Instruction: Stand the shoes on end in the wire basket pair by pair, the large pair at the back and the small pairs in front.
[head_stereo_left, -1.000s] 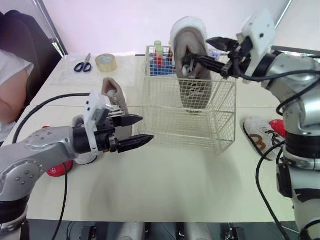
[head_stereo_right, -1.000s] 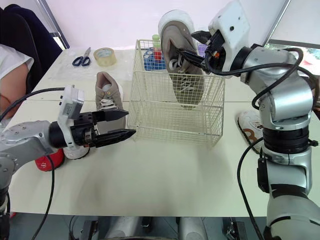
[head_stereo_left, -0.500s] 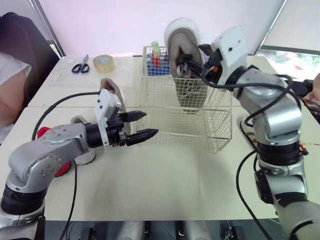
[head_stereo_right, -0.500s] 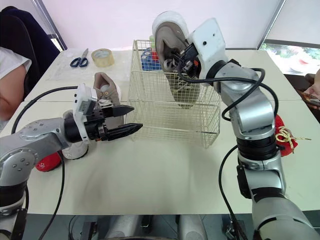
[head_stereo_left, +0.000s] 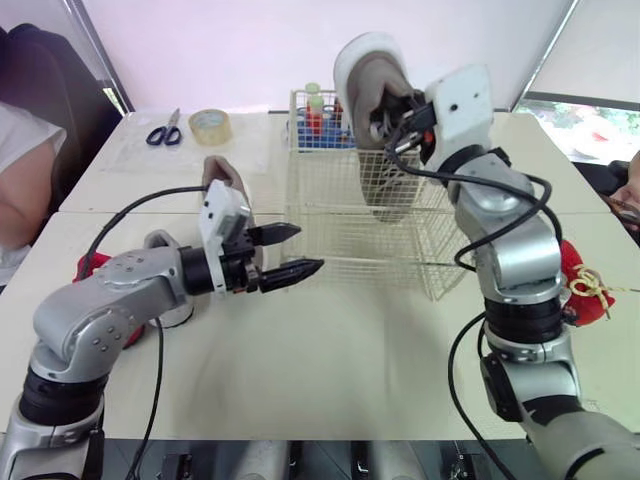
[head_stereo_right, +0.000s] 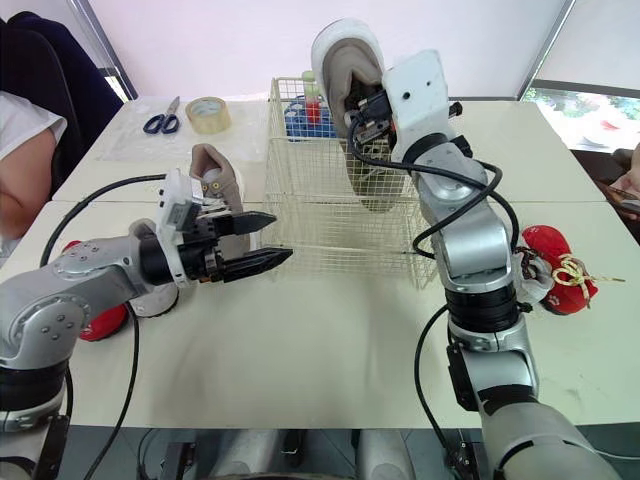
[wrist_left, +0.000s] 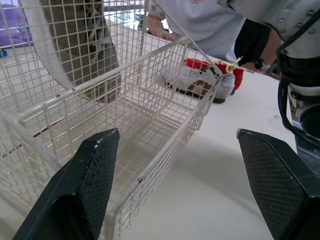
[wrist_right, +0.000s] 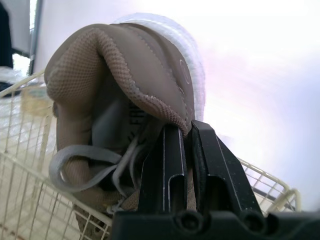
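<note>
Right claw (wrist_right: 187, 134) pinching grey shoe (head_stereo_right: 345, 60) collar (toe down in wire basket (head_stereo_left: 340, 235)), left claw (head_stereo_left: 308, 247) spread near basket front

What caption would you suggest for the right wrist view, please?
Right pincer shut on the taupe shoe, toe down inside the wire basket.

Front of wire basket (head_stereo_right: 340, 230) free; grey shoe (head_stereo_right: 345, 50) blocks back; table (head_stereo_right: 300, 345) foreground open.
</note>
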